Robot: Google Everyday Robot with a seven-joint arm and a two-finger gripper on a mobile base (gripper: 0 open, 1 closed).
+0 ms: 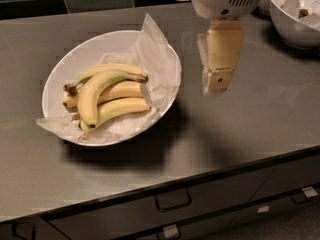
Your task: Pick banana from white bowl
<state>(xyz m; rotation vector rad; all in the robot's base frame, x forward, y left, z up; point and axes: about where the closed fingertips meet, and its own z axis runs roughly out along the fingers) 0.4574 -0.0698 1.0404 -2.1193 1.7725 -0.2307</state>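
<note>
One hand (216,86) hovers beside white bowl (70,63).

The banana (93,95) is yellow, green-tinged toward its brown stem, with a dark tip; the other bananas (122,108) are yellow, green-tinged in places too. White bowl (59,70), white crinkled paper (156,56). The gripper (214,88) – right of the bowl, over the grey counter (250,139) – is tan and cream.

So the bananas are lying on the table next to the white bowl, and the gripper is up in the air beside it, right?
Not quite. The camera view shows the bananas, the long curved banana among them, lying inside the white bowl on its crinkled paper, not on the table. The gripper does hang in the air beside the bowl, over the table.
</note>
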